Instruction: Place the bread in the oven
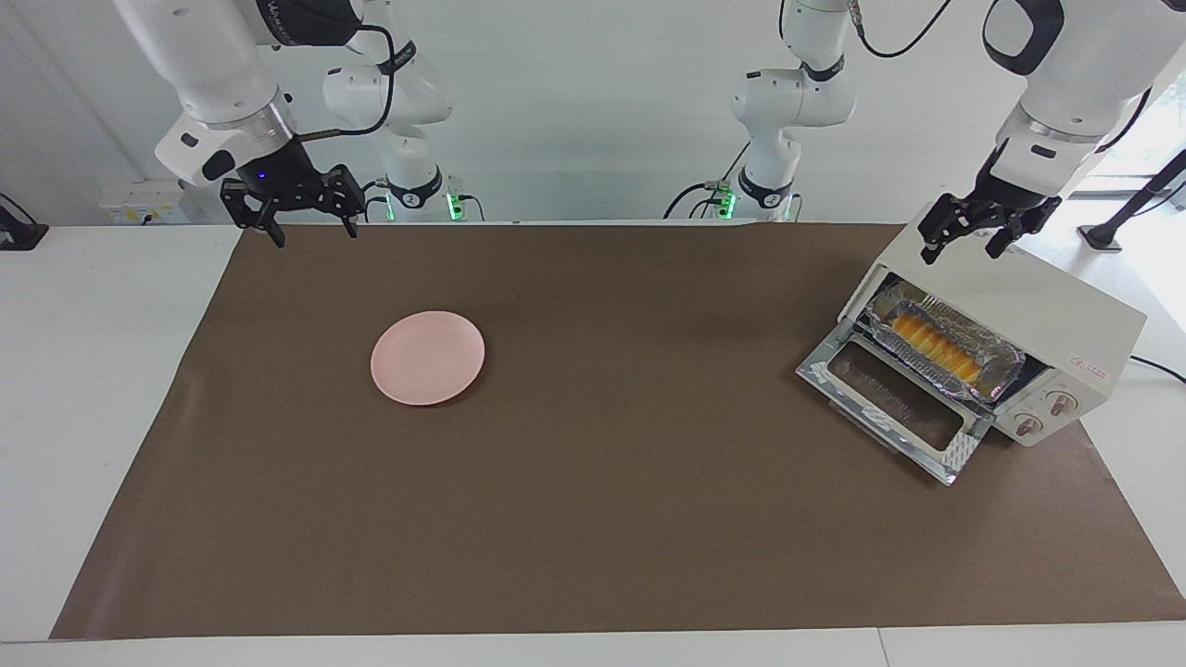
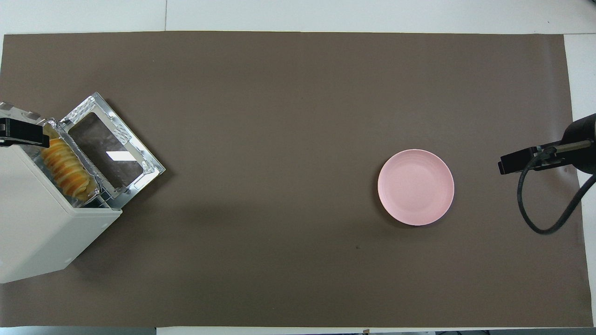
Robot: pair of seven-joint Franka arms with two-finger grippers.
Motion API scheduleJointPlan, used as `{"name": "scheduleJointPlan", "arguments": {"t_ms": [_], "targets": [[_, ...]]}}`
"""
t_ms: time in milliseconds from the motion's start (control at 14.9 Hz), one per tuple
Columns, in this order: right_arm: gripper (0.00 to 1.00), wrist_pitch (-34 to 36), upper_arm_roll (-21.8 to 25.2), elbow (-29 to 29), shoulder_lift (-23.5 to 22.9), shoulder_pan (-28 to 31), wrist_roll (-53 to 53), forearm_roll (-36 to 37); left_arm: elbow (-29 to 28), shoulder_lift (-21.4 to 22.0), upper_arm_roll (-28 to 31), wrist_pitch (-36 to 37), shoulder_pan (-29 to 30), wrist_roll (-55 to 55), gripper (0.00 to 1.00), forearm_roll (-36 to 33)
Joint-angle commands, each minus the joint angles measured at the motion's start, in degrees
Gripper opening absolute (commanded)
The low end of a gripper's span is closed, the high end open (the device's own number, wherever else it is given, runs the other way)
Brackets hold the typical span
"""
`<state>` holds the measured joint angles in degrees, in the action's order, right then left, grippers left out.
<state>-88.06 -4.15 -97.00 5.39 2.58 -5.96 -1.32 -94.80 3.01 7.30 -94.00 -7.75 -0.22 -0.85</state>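
Observation:
The bread [image 1: 931,347] lies in a crinkled foil tray [image 1: 1005,372] on the rack inside the cream-white oven [image 1: 1047,306], at the left arm's end of the table. The oven's glass door [image 1: 894,408] hangs open and down. The bread [image 2: 65,170], oven [image 2: 42,223] and door [image 2: 111,153] also show in the overhead view. My left gripper [image 1: 961,245] is open and empty, raised above the oven's top; only its edge [image 2: 21,132] shows in the overhead view. My right gripper [image 1: 315,232] is open and empty, waiting over the middle of the mat's end by its base.
A round pink plate [image 1: 427,357] sits empty on the brown mat [image 1: 602,482] toward the right arm's end; it also shows in the overhead view [image 2: 415,187]. The right gripper's cable [image 2: 535,209] hangs over the mat's edge.

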Motion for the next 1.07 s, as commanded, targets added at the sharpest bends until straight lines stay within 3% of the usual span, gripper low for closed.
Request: {"name": "scheduleJointPlan", "arguments": {"t_ms": [0,335,603,1005], "targets": [[1.00,0.35,-0.50,-0.64,0.67,0.76,-0.28,0.44,-0.83,0.24,0.52,-0.84,-0.51,0.65,1.00,0.58],[1.00,0.35,-0.50,-0.64,0.67,0.76,-0.28,0.44,0.67,-1.52,-0.35,1.70,-1.40,0.48,1.00,0.76],[1.00,0.35,-0.50,-0.64,0.67,0.76,-0.28,0.44,0.58,-1.96,-10.90,3.12,7.03,0.57,1.00,0.94],[1.00,0.35,-0.50,-0.64,0.67,0.76,-0.28,0.44,0.05,-1.52,-10.82,3.03,6.51,0.48,1.00,0.94]]}}
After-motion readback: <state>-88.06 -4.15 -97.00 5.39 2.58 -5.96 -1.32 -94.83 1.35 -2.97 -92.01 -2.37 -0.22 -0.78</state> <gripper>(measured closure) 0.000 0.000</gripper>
